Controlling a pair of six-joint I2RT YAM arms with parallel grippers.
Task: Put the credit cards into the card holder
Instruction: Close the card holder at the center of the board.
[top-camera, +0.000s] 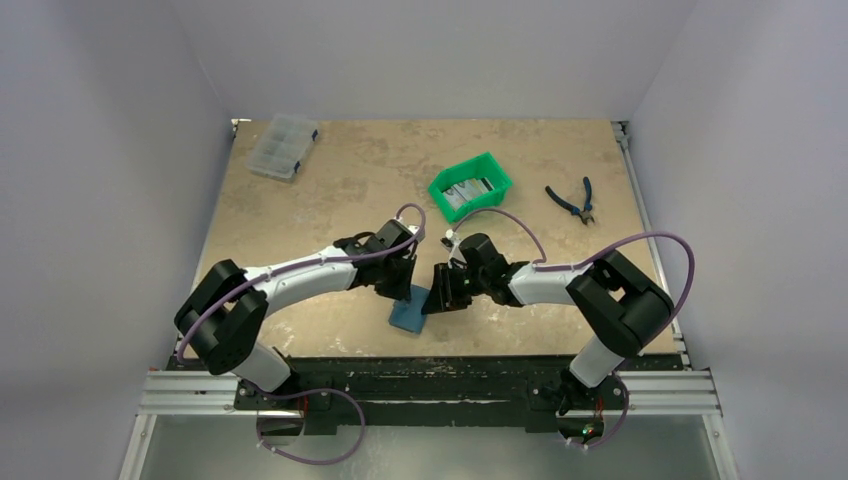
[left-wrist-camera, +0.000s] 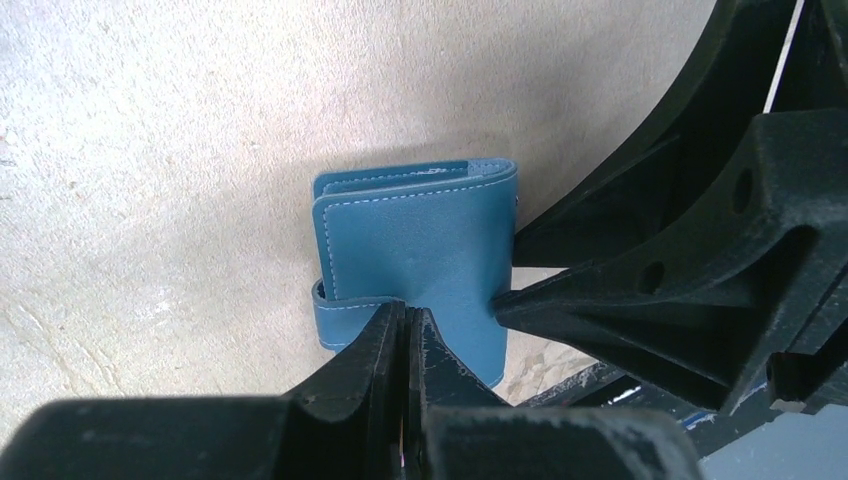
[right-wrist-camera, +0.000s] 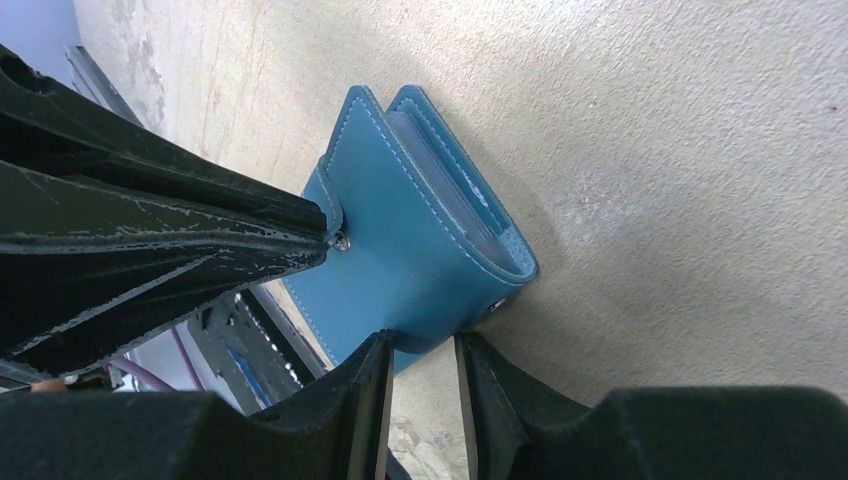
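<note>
Left gripper (left-wrist-camera: 406, 312): clenched, fingers pressed flat together with no gap showing. The tips nip the closing strap of the card holder (left-wrist-camera: 410, 240). Seen from the right wrist, the tip sits right at the snap stud (right-wrist-camera: 342, 241) on the closing strap, so the grip looks to be on that strap and not on the body.

Right gripper (right-wrist-camera: 423, 340): jaws part-way apart, with bare table (right-wrist-camera: 700, 150) showing between them. The card holder's edge reaches just to the fingertips. One finger touches it, but I see no clamp across it. Judged released.

Card holder: folded, flat on the table, directly ahead of both grippers and between them. Pocket layers show at the fold. Cannot tell whether a card is inside, nor whether the snap is undone.

Cards (top-camera: 468, 190): pale flat pieces in the green bin (top-camera: 441, 203), well beyond both grippers and touched by neither.

Step in hand (judgement): opening the card holder. No card looks loaded, so the task is at an early stage.

Next move calls for:
- The right gripper first closing on the body's edge, or pressing it down, to brace it.
- The left gripper then drawing the strap up and away to fold the flap back.
- Without that brace, the whole card holder would likely lift or slide with the pull.
</note>
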